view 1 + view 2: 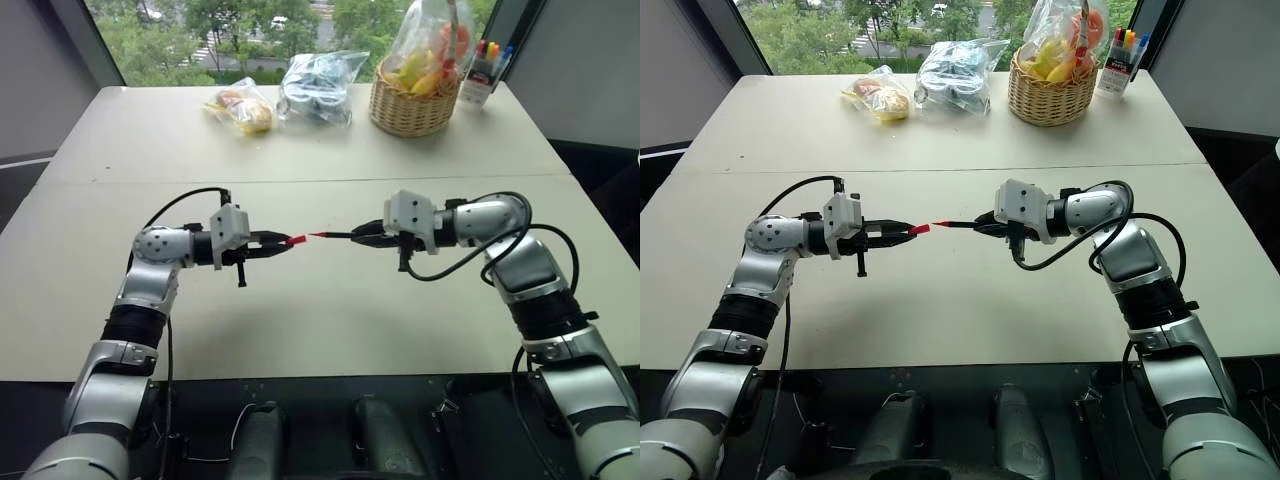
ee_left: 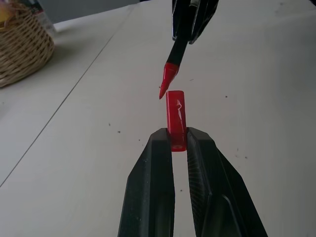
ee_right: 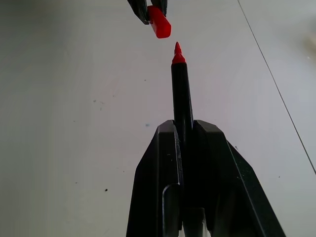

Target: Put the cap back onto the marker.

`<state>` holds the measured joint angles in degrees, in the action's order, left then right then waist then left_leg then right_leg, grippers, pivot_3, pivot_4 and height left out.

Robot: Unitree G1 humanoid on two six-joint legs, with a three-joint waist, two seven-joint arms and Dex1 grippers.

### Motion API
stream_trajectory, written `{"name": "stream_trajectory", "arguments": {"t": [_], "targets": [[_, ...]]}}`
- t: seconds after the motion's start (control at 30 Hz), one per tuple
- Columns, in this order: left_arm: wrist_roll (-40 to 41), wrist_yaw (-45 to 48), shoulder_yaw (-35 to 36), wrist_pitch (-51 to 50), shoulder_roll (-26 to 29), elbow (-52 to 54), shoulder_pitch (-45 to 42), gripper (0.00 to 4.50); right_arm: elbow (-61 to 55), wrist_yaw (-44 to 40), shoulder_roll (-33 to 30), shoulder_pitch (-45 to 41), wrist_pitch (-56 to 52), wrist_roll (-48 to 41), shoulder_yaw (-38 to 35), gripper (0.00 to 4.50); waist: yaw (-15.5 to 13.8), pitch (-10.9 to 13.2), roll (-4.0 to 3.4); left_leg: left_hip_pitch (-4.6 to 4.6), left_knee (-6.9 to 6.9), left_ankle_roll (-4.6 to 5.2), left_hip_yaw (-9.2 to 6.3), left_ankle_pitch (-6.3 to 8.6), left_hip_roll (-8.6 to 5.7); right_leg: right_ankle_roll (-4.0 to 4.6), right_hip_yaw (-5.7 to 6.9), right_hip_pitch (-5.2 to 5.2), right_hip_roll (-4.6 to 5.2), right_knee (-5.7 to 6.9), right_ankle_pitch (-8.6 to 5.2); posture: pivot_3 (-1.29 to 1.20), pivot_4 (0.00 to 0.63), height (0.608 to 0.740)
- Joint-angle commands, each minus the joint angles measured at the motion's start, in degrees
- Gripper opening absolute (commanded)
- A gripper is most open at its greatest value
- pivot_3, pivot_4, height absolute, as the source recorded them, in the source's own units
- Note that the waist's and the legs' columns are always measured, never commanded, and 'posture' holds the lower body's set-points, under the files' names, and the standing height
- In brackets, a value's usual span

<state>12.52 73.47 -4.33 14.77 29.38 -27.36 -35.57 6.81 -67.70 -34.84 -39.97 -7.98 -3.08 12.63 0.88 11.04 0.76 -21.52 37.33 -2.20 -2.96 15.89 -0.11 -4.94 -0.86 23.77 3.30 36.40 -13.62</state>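
My left gripper (image 1: 284, 243) is shut on the small red cap (image 1: 296, 240), held above the table with its open end toward the right. My right gripper (image 1: 358, 236) is shut on the dark marker (image 1: 335, 236), whose red tip (image 1: 318, 235) points left at the cap. A small gap separates tip and cap. In the left wrist view the cap (image 2: 176, 118) sticks out between my fingers (image 2: 153, 182) and the marker tip (image 2: 167, 81) sits just beside its mouth, slightly off line. The right wrist view shows the marker (image 3: 181, 94) running out from my fingers toward the cap (image 3: 159, 21).
At the table's far edge stand a wicker basket (image 1: 412, 110) with wrapped fruit, a cup of coloured markers (image 1: 484, 68), and two clear bags of items (image 1: 318, 85) (image 1: 243, 108). A seam (image 1: 300, 181) crosses the beige table behind my arms.
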Motion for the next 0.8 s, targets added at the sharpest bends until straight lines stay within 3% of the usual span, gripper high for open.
{"name": "stream_trajectory", "arguments": {"t": [0.03, 0.8], "targets": [[-0.3, 0.0, 0.2, 1.2, 1.0, 0.8, 0.3, 0.00, -2.7, -0.3, -0.5, -1.3, 0.0, -0.9, -0.5, 0.03, 0.0, 0.0, 0.00, 0.00, 0.00, 0.00, 0.00, 0.00, 0.00, 0.00, 0.00, 0.00, 0.00, 0.00, 0.00, 0.00, 0.150, 0.740], [-0.8, -0.7, -0.3, 0.7, 1.0, 0.8, 0.2, 0.00, -3.8, -1.2, -1.2, -0.9, -0.7, -0.6, -0.4, 0.03, 0.0, 0.0, 0.00, 0.00, 0.00, 0.00, -0.01, 0.00, 0.00, 0.00, 0.00, 0.00, 0.00, 0.00, 0.00, 0.00, 0.150, 0.740]]}}
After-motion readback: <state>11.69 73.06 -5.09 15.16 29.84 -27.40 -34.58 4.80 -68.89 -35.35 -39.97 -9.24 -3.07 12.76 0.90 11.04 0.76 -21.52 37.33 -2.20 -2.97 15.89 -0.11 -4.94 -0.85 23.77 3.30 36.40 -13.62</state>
